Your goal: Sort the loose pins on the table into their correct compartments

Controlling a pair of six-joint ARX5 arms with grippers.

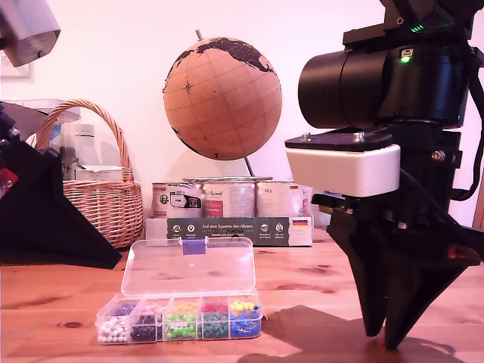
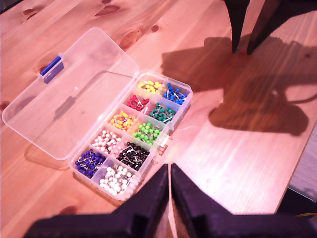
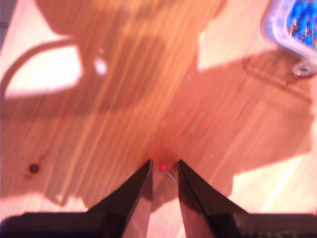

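My second hand [image 3: 164, 174] stands tips-down on the tabletop [image 1: 318, 276], its fingers slightly parted with a red pin [image 3: 163, 167] lying between the tips; whether they touch it I cannot tell. In the exterior view this is the big black arm at the right, its tips [image 1: 382, 338] near the tabletop's front edge. My first hand [image 2: 170, 184] hangs over the box with its fingers pressed nearly together and nothing between them.

The clear plastic box [image 1: 181, 318] sits near the front edge, to the exterior view's left of my second hand, well apart from it. Its lid [image 1: 189, 266] stands open, up off the wood, with a blue-purple clasp [image 1: 193, 246]. The first wrist view shows two rows of compartments [image 2: 133, 139] filled with pins by colour: yellow, blue, red, teal, orange, green, white, black, dark blue.

Behind the box stands a row of tins [image 1: 227, 200] on a dark carton [image 1: 238, 231] reading "Auf dem Spuren der Ahnen", with a small German flag. A cork-coloured globe [image 1: 221, 98] rises behind them, and a wicker basket [image 1: 102, 198] stands toward the exterior view's left. Nothing lies between the red pin and the box.
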